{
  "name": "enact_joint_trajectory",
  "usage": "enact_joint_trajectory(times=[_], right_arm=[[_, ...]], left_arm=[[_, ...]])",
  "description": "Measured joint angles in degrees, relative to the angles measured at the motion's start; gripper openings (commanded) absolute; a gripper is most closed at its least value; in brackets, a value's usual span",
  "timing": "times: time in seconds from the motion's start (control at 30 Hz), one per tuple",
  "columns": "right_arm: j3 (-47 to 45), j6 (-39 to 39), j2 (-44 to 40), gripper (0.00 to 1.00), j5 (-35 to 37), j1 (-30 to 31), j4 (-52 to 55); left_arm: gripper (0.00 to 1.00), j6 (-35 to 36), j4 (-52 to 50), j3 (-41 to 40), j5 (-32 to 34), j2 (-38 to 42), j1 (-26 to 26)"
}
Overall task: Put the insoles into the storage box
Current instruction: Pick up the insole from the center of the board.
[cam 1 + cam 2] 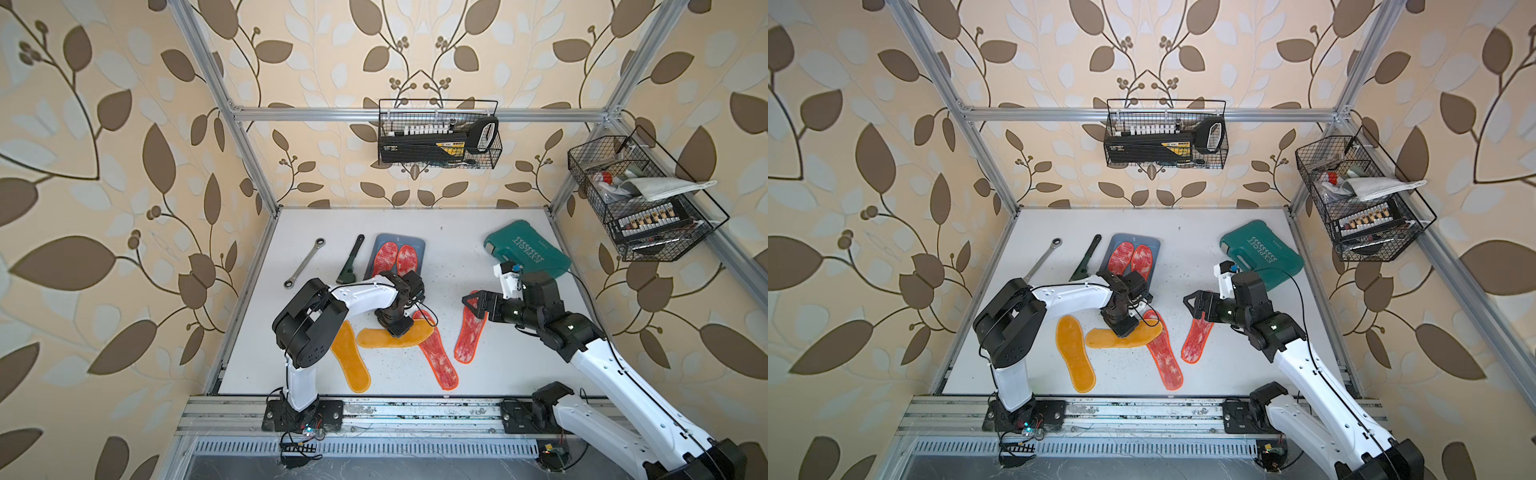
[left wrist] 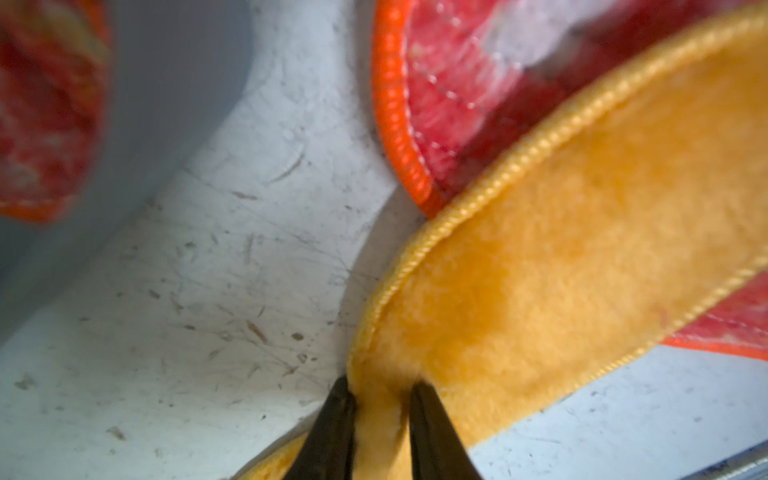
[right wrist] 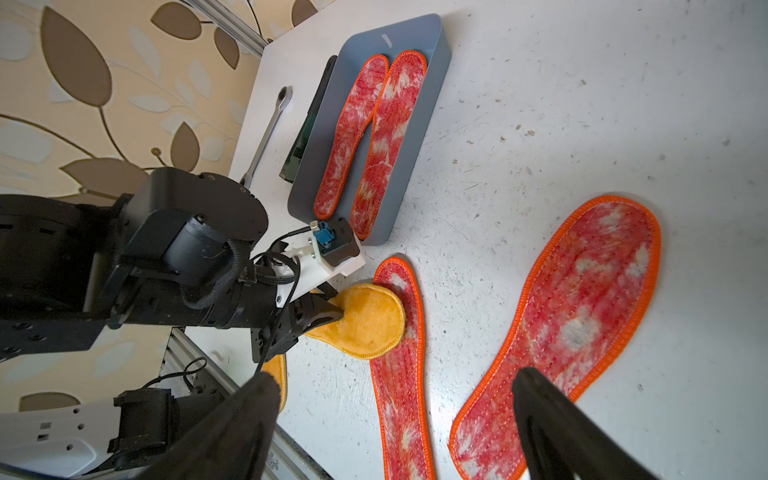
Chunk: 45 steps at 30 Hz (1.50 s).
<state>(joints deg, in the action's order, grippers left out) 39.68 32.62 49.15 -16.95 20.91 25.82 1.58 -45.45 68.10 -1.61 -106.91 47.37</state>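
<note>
A: Grasp step. Your left tool point(image 2: 382, 399) was pinching the edge of the crosswise insole point(image 2: 561, 270), yellow face up. Its other end lay over a red-faced insole point(image 1: 436, 353) on the counter point(image 1: 498, 365).

B: And your right tool point(image 1: 471, 302)?

A: Spread, holding nothing, above a second red-faced insole point(image 1: 469, 336). The storage box point(image 1: 399, 239) held two insoles, red faces up; four lay outside it.

B: Next move, as I judged it: you lift clear of the insole beneath, carry to the box, and lay it flat on the pair.

A: Only the wrist views showed the pinch; in both top views the wrist hid it. The right wrist view alone showed the box's wall plainly.
</note>
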Motion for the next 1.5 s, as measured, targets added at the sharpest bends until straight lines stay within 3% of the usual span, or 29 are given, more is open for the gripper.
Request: enact_joint_trajectory(times=[0.23, 0.5, 0.7, 0.9, 1.1, 1.3, 1.5], right_arm=[[0.00, 0.37, -0.02, 0.90, 0.00, 0.00, -0.37], [0.00, 1.01, -0.37, 0.90, -0.66, 0.00, -0.42], [0.00, 2.84, -2.21, 0.89, -2.58, 0.00, -1.22], [-0.07, 7.15, -3.10, 0.89, -5.64, 0.00, -5.01], [-2.51, 13.05, -3.15, 0.88, -7.06, 2.67, -13.38], [-4.46, 18.82, 0.52, 0.86, -4.96, 9.86, -22.84], [-4.39, 21.79, 8.87, 0.81, -2.97, 14.86, -32.28]], left_arm=[[0.00, -0.59, -0.94, 0.50, 0.17, -0.02, 0.35], [0.00, -4.04, -3.63, 0.46, 0.02, 2.69, 0.35], [0.00, -9.99, -6.43, 0.63, 0.13, 10.60, 0.35], [0.00, -23.52, -4.55, 0.66, 3.13, 22.53, 0.35], [0.00, -41.07, 5.86, -4.70, 8.20, 34.62, 0.37], [0.00, -55.80, 12.52, -8.20, 12.13, 35.89, 2.64], [0.00, -65.11, 18.38, -9.86, 13.55, 35.93, 5.49]])
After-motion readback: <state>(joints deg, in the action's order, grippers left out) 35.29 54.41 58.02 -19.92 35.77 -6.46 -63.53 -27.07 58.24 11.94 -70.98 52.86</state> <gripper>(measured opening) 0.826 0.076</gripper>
